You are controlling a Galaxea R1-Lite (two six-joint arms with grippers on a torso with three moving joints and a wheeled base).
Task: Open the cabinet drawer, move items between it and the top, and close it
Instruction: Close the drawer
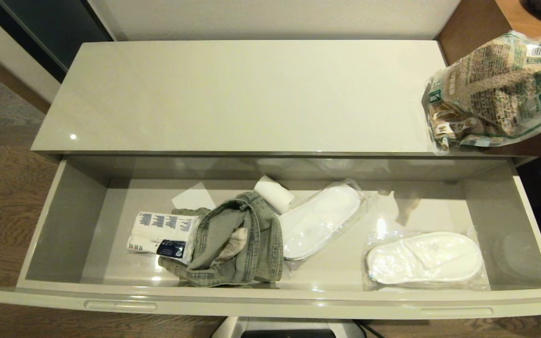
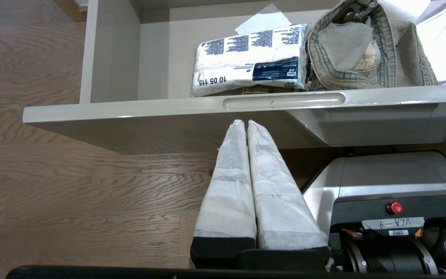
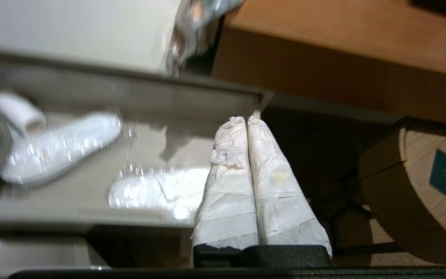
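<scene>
Neither arm shows in the head view. The left gripper (image 2: 245,123) hangs low in front of the drawer (image 1: 270,303), its taped fingers pressed together and empty, tips just below the drawer's front lip near the recessed handle (image 2: 283,101). The right gripper (image 3: 245,120) is also closed on nothing, fingers touching, held outside the drawer's right end wall beside a round wooden piece (image 3: 412,186) (its wrist view is smeared). The drawer stands pulled fully open beneath the top (image 1: 247,94). Inside it, from its left end: a white pack (image 1: 161,234) with blue print and a dark label lies flat, touching a folded denim garment (image 1: 235,244) that lies partly under its right end; behind the pack a slip of white paper (image 1: 194,196) rests on the drawer floor; a small white roll (image 1: 274,193) sits at the garment's back corner, touching one wrapped slipper (image 1: 320,220) laid diagonally; a second wrapped slipper (image 1: 424,258) lies near the drawer's front wall toward the right end. The drawer's far left and far right floor are bare. The crinkly bag (image 1: 498,91) of brown contents sits at the top's right end, overhanging its right edge onto the wooden desk (image 1: 519,14) and reaching the top's front edge above the drawer. The rest of the top is bare and glossy.
</scene>
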